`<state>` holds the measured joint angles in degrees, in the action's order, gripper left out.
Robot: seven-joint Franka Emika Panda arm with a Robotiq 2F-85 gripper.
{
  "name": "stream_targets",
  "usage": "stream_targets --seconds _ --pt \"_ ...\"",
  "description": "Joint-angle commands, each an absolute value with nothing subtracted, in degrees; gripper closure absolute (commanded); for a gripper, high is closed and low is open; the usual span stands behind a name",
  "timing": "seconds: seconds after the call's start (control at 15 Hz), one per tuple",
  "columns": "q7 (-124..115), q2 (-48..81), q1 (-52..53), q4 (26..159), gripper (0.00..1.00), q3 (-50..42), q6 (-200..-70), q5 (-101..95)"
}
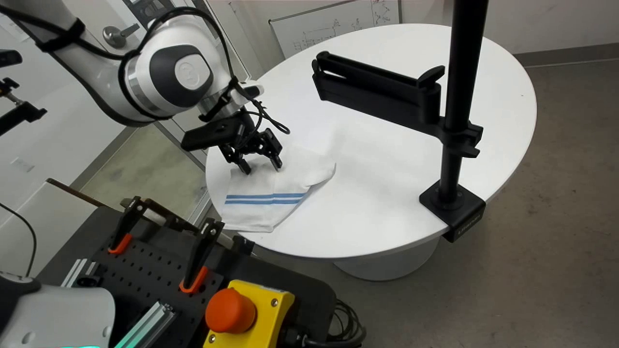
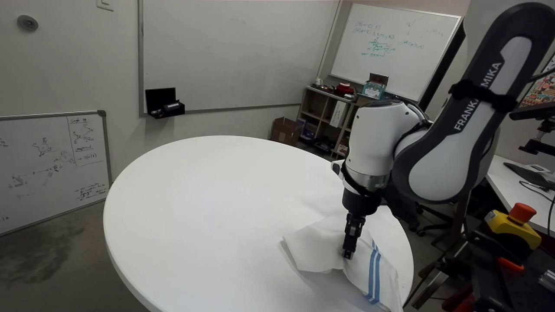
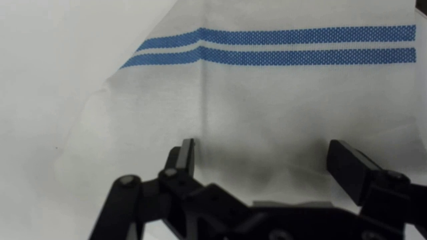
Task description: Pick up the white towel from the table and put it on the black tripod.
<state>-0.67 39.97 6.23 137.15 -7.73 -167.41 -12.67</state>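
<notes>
Towel (image 1: pixel 268 188): white, two blue stripes; laid on round white table (image 2: pixel 208 208), near the rim; crease shown across the stripes in wrist view.
Gripper (image 3: pixel 262 145): pointed down over towel; fingers (image 3: pixel 350 170) spread wide apart, towel seen below and between.
Contact: none; fingers just above the towel.
Black tripod (image 1: pixel 451 166): post with side arm, base seated at table edge in an exterior view; well apart from towel.
Stop button (image 1: pixel 231 311): orange-red, mounted on yellow box (image 1: pixel 271 309), beside table.
Whiteboard (image 2: pixel 52 164): marked with writing, seen beyond the table in both exterior views.
</notes>
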Motion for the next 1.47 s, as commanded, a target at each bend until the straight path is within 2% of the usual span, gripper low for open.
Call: stream_targets --seconds 0.0,0.27,0.33,0.4,0.53,0.87,1.07,1.4 --pt "-1.0 43.2 10.7 136.1 0.00 -11.4 -171.2 -14.2" --pt "-1.0 45.4 13.6 135.6 0.00 -13.5 -172.6 -13.8" --pt "-1.1 45.8 14.1 135.5 0.08 -13.8 -172.7 -13.6" --pt "-1.0 46.1 14.3 135.4 0.28 -13.9 -172.7 -13.5" --pt "-0.9 46.6 14.6 135.3 0.40 -14.0 -172.7 -13.4" --pt "-0.9 46.7 15.1 135.3 0.81 -14.4 -172.7 -13.3" --pt "-1.0 45.8 15.0 135.8 1.00 -14.4 -172.8 -13.2" --pt "-1.0 44.1 14.8 137.1 0.98 -14.6 -173.2 -12.9"
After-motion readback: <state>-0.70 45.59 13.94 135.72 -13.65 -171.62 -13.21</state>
